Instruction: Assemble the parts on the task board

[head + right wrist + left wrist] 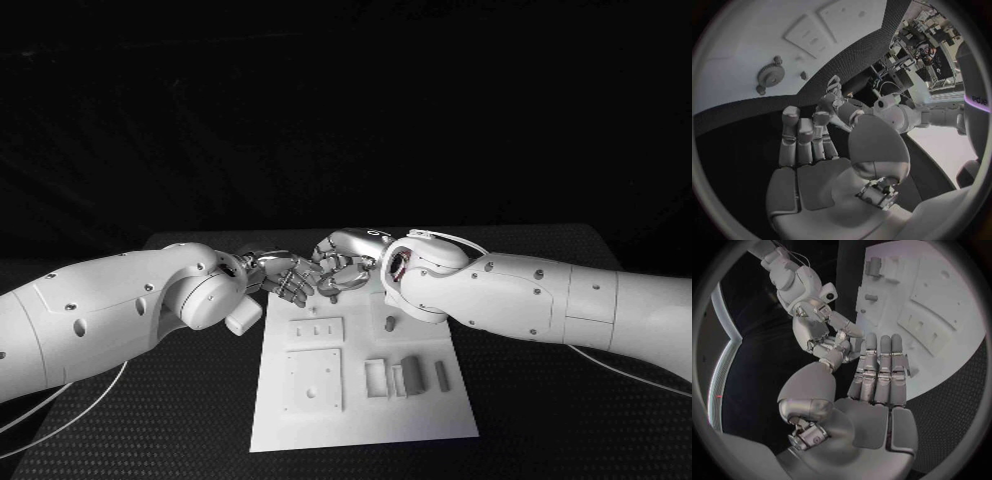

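The white task board (361, 405) lies in the middle of the table. Grey parts stand near its right side: an upright block (411, 372), a thin bar (443, 375) and a small peg (388, 322). Both hands hover above the board's far end, fingertips meeting. My left hand (289, 278) has its fingers stretched out flat (879, 370), its thumb against the right hand (820, 327). My right hand (346, 265) shows bent fingers (804, 137), and I see no part in either palm. A grey gear (771, 75) sits on the board (736, 45) beyond the right hand.
Raised white plates with holes (313, 380) and slots (315, 330) take up the board's left half. Black table (577, 420) surrounds the board. Both white forearms (116, 310) cross low over the table's back half.
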Action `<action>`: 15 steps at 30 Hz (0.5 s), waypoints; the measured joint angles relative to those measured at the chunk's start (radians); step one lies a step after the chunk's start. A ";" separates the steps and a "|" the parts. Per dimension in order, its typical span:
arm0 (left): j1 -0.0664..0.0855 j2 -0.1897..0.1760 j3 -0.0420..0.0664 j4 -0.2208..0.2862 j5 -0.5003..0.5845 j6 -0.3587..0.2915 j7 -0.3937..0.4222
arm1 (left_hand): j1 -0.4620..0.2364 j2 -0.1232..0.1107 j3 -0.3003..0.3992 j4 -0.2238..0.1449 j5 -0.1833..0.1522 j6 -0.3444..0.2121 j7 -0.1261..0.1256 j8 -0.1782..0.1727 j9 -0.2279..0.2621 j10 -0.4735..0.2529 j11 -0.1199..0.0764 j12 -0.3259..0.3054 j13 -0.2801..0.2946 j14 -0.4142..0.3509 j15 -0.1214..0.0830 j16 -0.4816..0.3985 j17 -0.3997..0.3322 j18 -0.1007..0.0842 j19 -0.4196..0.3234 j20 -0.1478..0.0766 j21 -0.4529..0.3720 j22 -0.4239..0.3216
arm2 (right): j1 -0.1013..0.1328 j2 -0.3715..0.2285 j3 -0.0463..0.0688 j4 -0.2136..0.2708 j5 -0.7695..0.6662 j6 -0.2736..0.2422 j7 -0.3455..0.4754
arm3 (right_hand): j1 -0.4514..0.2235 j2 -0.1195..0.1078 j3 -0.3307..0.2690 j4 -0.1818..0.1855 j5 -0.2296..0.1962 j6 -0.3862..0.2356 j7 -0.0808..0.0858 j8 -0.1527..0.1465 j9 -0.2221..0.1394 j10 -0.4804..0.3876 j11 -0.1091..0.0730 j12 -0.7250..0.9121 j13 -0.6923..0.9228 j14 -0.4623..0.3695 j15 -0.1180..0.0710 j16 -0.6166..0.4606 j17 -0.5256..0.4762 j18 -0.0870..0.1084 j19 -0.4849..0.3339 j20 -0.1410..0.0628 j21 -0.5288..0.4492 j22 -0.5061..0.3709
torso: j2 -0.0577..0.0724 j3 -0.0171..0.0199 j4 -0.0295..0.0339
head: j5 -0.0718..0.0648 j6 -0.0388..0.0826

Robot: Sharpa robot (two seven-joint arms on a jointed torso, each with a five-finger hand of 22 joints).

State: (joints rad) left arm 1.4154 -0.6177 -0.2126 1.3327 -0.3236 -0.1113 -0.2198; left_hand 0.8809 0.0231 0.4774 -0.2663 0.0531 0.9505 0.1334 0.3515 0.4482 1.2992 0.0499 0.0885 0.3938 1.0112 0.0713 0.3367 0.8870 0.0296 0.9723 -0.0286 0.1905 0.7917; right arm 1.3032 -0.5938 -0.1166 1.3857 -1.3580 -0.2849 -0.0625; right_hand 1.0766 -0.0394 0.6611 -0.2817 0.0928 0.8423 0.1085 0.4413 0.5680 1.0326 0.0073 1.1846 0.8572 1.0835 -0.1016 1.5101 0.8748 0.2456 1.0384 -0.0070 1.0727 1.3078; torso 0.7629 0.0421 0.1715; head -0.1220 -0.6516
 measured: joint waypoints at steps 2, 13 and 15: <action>0.000 0.000 0.000 0.000 0.001 0.001 -0.001 | -0.010 -0.010 -0.001 0.001 0.000 0.000 0.000 0.000 -0.001 0.000 0.000 0.000 0.000 0.000 0.000 0.000 0.001 0.000 0.000 0.000 -0.001 0.001 | 0.000 0.000 0.000 0.000 0.000 0.000 0.000 | 0.000 0.000 0.000 0.000 0.000 0.000 0.000 0.000 0.000 0.000 0.000 0.000 0.000 0.000 0.000 0.000 0.000 0.000 0.000 0.000 0.000 0.000 | 0.000 0.0000 0.0002 | 0.000 0.000; -0.001 0.002 -0.001 -0.003 0.003 0.006 -0.009 | -0.032 -0.032 -0.005 0.010 0.000 0.004 0.004 0.000 -0.002 0.007 0.000 0.000 0.002 0.003 -0.003 0.000 0.006 -0.007 0.004 -0.004 -0.004 0.006 | 0.001 0.004 0.001 0.005 0.000 0.001 0.000 | 0.000 0.000 0.000 0.000 0.000 0.001 -0.001 0.000 0.000 0.000 0.000 0.000 0.000 0.002 0.002 0.000 0.001 0.000 0.001 0.002 0.000 0.000 | 0.000 0.0000 0.0003 | -0.001 -0.002; -0.001 0.003 -0.001 -0.004 0.003 0.006 -0.011 | -0.032 -0.032 -0.005 0.010 0.000 0.004 0.004 0.000 -0.002 0.007 0.000 0.000 0.002 0.003 -0.003 0.000 0.006 -0.007 0.004 -0.004 -0.004 0.006 | 0.001 0.005 0.001 0.005 0.000 0.001 0.000 | 0.000 0.000 0.000 0.000 0.000 0.001 -0.001 0.000 0.000 0.000 0.000 0.000 0.000 0.002 0.002 0.000 0.001 0.000 0.001 0.002 0.000 0.000 | 0.000 0.0000 0.0003 | -0.001 -0.002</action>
State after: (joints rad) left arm 1.4144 -0.6145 -0.2135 1.3290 -0.3210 -0.1052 -0.2303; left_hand 0.8485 -0.0093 0.4722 -0.2565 0.0531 0.9541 0.1372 0.3515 0.4459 1.3063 0.0500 0.0883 0.3961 1.0146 0.0679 0.3367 0.8927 0.0228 0.9759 -0.0323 0.1866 0.7973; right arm 1.3040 -0.5891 -0.1157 1.3912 -1.3578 -0.2840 -0.0627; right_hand 1.0767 -0.0395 0.6611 -0.2817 0.0928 0.8435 0.1073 0.4413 0.5678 1.0326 0.0074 1.1846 0.8571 1.0851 -0.1001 1.5101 0.8757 0.2456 1.0397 -0.0053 1.0727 1.3078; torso 0.7629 0.0421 0.1718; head -0.1232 -0.6537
